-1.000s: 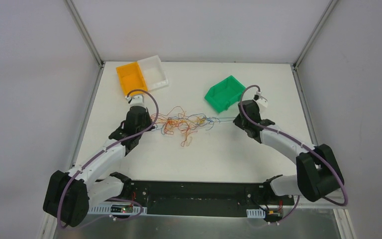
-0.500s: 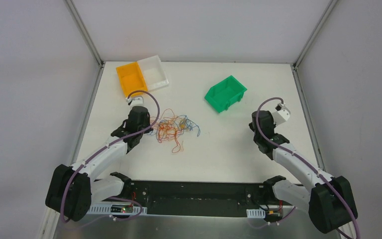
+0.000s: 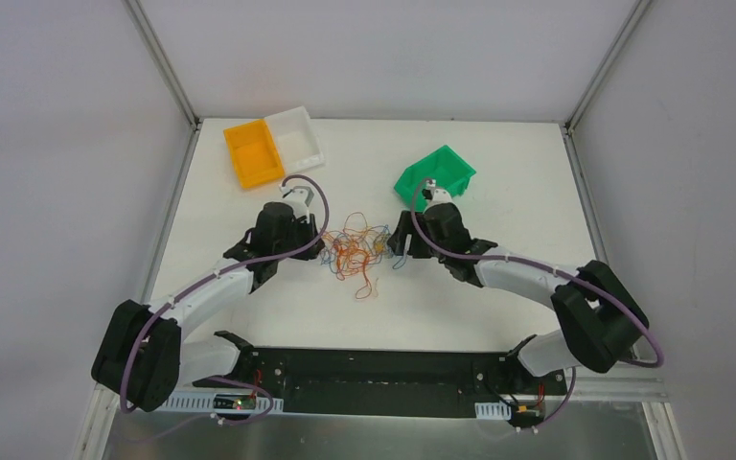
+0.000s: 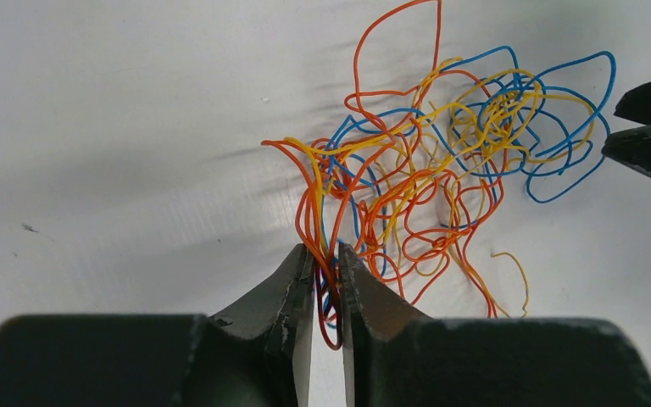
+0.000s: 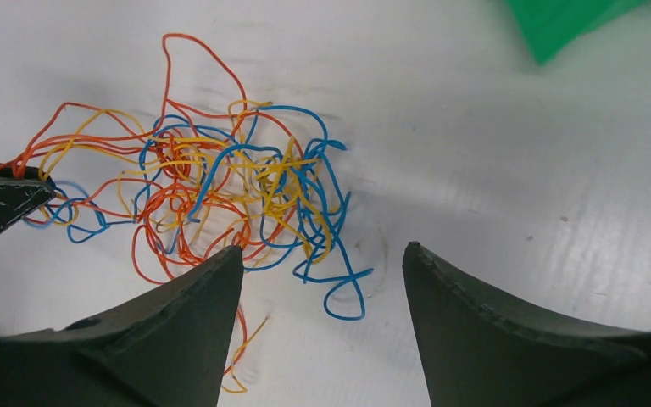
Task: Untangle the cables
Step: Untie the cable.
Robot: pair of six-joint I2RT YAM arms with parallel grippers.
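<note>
Now our left fingers (image 4: 281,298) pinch a few orange strands of the cables (image 4: 428,161); our right fingers (image 5: 475,322) stand wide apart, holding nothing.

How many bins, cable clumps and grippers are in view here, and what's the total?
bins: 3 (orange bin, white bin, green bin)
cable clump: 1
grippers: 2 (left gripper, right gripper)
total: 6
</note>
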